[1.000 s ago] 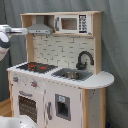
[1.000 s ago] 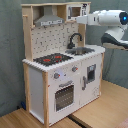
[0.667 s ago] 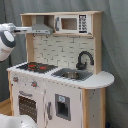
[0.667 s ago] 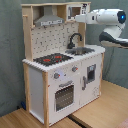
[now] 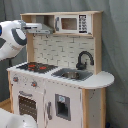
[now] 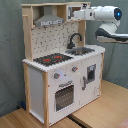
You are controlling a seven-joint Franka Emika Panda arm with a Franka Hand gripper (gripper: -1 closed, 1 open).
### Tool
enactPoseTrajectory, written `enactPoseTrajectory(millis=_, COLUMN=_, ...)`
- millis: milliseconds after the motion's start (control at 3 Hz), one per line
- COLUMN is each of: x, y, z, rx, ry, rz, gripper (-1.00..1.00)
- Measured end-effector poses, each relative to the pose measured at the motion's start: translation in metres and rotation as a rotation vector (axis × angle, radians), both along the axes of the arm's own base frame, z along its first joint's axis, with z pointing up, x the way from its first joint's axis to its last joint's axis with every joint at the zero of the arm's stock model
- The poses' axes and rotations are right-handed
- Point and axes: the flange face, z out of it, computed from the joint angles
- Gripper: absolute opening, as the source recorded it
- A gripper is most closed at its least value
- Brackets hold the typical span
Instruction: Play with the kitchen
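Only the first exterior view shows the toy kitchen's [image 5: 60,85] microwave [image 5: 73,23] front beside the pincer [image 6: 75,14], grip open; two knobs [image 6: 65,73].

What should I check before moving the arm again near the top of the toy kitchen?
1. Arm position: the gripper sits up at the top shelf, beside the grey hood - ok.
2. Gripper state: open and empty; it is visible in both exterior views.
3. Microwave door: appears closed - ok.
4. Oven door: closed - ok.
5. Hob and sink: nothing seen on the hob; sink contents cannot tell.
6. Faucet: upright, well below the arm - ok.
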Motion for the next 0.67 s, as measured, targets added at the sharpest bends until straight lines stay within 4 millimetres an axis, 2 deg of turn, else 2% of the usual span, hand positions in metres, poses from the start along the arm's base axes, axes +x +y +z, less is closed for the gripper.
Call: enactPoseTrajectory(millis=667, x=0.06, y=-0.047, z=-0.013, rx=0.03, ry=0.022, rz=-0.016, gripper=1.0)
